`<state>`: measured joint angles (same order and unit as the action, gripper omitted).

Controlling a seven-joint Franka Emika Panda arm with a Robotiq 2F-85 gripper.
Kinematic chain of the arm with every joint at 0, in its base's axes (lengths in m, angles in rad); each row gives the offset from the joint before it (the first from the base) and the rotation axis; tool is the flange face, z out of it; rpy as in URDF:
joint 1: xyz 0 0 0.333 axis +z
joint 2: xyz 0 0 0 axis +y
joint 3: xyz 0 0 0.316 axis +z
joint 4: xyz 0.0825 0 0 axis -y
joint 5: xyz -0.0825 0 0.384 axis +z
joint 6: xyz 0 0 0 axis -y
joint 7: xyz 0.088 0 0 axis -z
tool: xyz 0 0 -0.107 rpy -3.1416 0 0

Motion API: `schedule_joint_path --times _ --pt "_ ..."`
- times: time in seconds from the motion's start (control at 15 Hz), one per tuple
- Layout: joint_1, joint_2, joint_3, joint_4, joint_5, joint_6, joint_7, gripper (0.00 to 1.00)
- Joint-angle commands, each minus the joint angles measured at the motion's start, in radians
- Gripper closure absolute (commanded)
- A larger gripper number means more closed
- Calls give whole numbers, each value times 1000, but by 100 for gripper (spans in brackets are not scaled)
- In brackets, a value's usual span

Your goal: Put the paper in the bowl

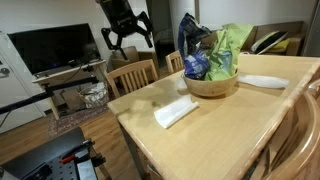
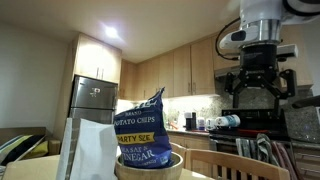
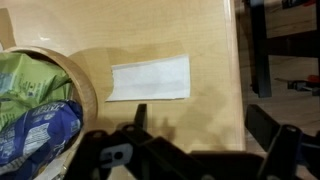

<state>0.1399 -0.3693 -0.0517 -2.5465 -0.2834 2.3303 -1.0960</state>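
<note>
Wrist view: the paper [image 3: 150,79], a small white folded napkin, thin and rectangular, lies flat on the pale wooden table [image 3: 205,40]. It sits just beside the round light-brown bowl [image 3: 88,95] without touching its rim, and the bowl holds a green bag [image 3: 30,80] and a blue bag [image 3: 40,130]. My gripper [image 3: 200,112] hangs over the paper with its fingers spread wide and nothing between them, while in an exterior view another flat white napkin lies on the table on the bowl's other side.
</note>
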Motion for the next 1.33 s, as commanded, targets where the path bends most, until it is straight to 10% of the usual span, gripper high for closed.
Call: schedule_joint_path --times 0.0,1.27 --pt "2 2 38 19 -16 -17 -14 0" --pt "5 470 140 286 -92 -39 -86 0"
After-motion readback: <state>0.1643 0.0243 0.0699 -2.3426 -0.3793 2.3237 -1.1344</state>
